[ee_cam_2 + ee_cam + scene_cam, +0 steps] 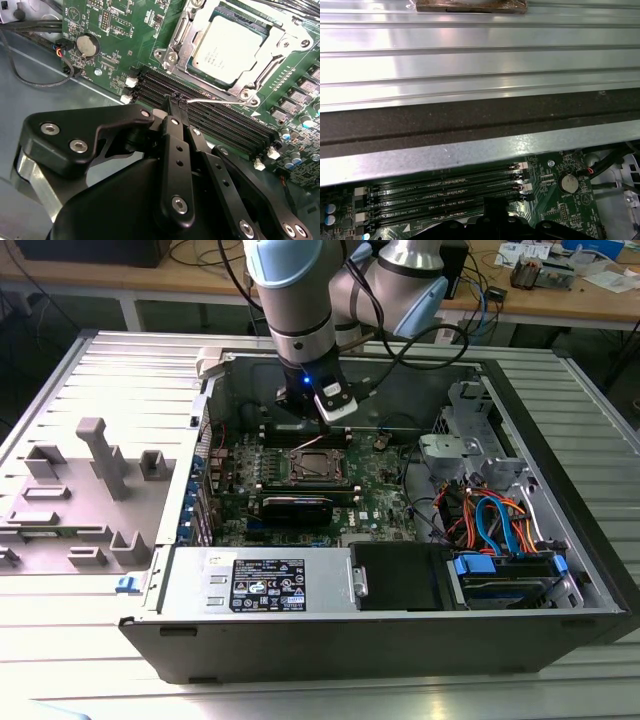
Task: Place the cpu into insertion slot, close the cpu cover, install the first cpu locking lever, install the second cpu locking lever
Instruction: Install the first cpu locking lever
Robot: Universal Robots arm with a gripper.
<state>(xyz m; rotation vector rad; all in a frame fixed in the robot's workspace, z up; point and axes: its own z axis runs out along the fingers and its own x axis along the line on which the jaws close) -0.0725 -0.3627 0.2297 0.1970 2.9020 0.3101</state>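
Silver wire of the locking lever [215, 101] lies just beside the tips of the closed, empty end effector [173, 102], so I think a slow, straight push stops it slipping off, while the cpu [227, 47] sits flat under the shut cpu cover [274, 64].

Dull, seemingly metal cpu [227, 47]

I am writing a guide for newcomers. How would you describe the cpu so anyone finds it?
In the open grey computer case, look at the green motherboard. Beside the long black memory slots, a silver metal cover plate frames the cpu: the only flat, dull grey square plate.
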